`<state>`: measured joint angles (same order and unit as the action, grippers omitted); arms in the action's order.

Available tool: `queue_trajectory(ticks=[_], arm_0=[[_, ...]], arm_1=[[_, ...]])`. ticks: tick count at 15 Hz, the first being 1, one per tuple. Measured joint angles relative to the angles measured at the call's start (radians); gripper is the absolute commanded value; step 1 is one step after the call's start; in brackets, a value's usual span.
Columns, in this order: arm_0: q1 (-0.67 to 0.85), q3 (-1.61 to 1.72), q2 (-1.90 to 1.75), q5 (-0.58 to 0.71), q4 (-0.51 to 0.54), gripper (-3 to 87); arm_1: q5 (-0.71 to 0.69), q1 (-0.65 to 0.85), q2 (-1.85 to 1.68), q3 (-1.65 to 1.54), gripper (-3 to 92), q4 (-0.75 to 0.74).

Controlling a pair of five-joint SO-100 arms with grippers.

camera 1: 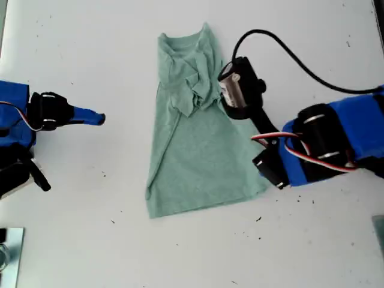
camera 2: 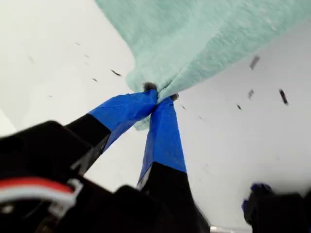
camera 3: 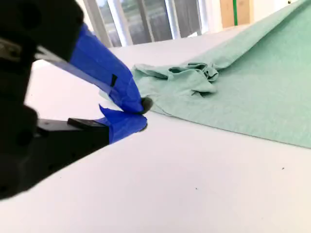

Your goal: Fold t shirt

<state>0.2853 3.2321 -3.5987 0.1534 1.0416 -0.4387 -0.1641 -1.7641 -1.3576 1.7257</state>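
Note:
The pale green t shirt [camera 1: 198, 156] lies on the white table [camera 1: 90, 54] in the exterior view, partly folded with its neckline at the far end and bunched sleeve fabric [camera 1: 195, 84] on top. My first gripper [camera 2: 158, 94] is shut on an edge of the t shirt [camera 2: 204, 34]. In the exterior view its wrist [camera 1: 237, 87] hovers at the shirt's lower right edge and hides the fingertips. My second gripper [camera 3: 141, 114] is shut on nothing, a short way from the t shirt [camera 3: 243, 97]. It sits at the exterior view's left [camera 1: 99, 118].
A black cable [camera 1: 288, 54] loops over the table from the arm at the exterior view's right. A metal bracket [camera 1: 9, 258] sits at that view's lower left corner. Small dark specks dot the tabletop. Windows [camera 3: 141, 19] stand beyond the table's far edge.

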Motion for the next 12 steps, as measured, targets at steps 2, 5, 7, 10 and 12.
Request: queue_trajectory(ticks=[2, 5, 7, 10, 12], arm_0=[[0.000, 0.000, 0.000, 0.000, 0.000, -0.1], [0.000, 0.000, 0.000, 0.000, 0.000, -0.1], [0.000, 0.000, 0.000, 0.000, 0.000, -0.1], [0.000, 0.000, 0.000, 0.000, 0.000, -0.1], [0.000, 0.000, 0.000, 0.000, 0.000, -0.1]], arm_1=[[-0.021, 0.000, 0.166, 0.132, -1.8, -0.049], [-0.028, 0.008, 0.362, 0.184, 24.5, -0.219], [-0.025, 0.008, 0.423, 0.184, 30.5, -0.282], [-0.028, -0.021, 0.382, 0.221, 28.6, -0.299], [-0.038, -0.026, 0.216, 0.207, 28.6, -0.282]])
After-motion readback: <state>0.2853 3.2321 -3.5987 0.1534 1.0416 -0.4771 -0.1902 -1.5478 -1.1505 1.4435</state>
